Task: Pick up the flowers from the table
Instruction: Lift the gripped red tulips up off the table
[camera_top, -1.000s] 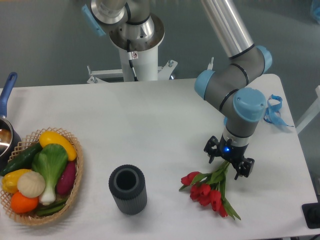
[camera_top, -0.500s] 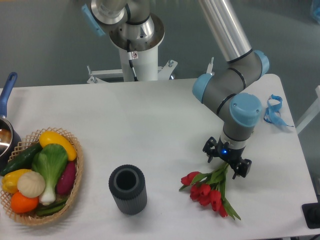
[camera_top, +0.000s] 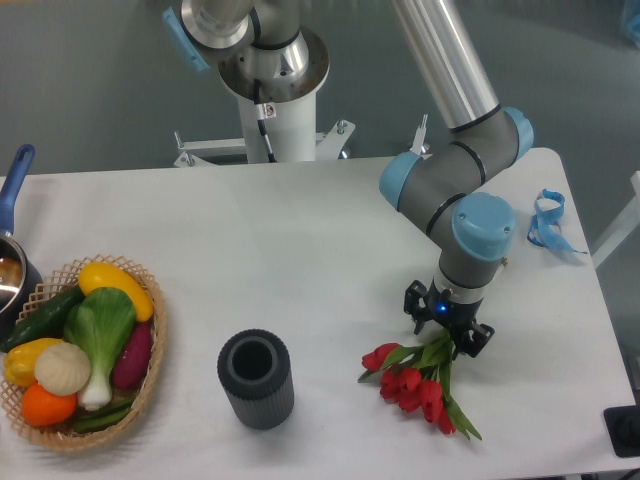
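While only the fixed camera serves here, the entry runs as follows.

Fixed camera, item one: my end effector, low over the stem end of the tulip bunch. Over the last second it has drifted left and its two fingers have drawn inward; a second ago they stood wide on either side of the stems, now they sit narrow about them. Whether they already pinch the stems or merely bracket them I cannot tell from this angle.

Item two: the tulip bunch, lying flat on the white worktop, right of centre near the front edge, red heads toward the front, stems up under my fingers. Position unchanged.

Item three: dark ribbed cylinder, well left of the flowers. Vegetable basket, far left. Blue ribbons, right edge.

Judgement: closing is in progress; the lift is not begun.
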